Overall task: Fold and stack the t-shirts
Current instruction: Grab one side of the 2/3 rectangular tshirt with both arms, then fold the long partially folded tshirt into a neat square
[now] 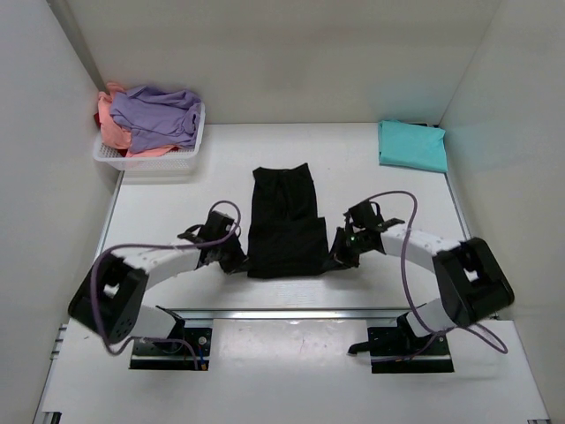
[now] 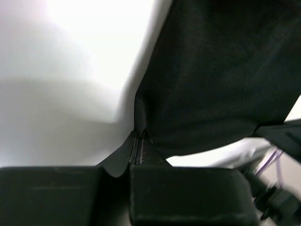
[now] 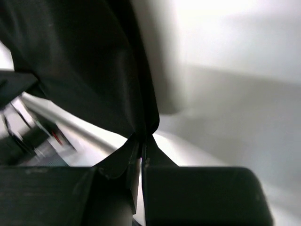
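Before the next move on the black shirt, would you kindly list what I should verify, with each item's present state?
1. The left gripper is shut on the black shirt: ok.
2. The right gripper is shut on the same shirt: ok.
3. The two grips sit level at the shirt's near side edges: ok.
4. The shirt's far part lies flat on the table: ok.
5. The teal shirt lies well apart from it: ok.
6. Each grip holds all the cloth layers: cannot tell.
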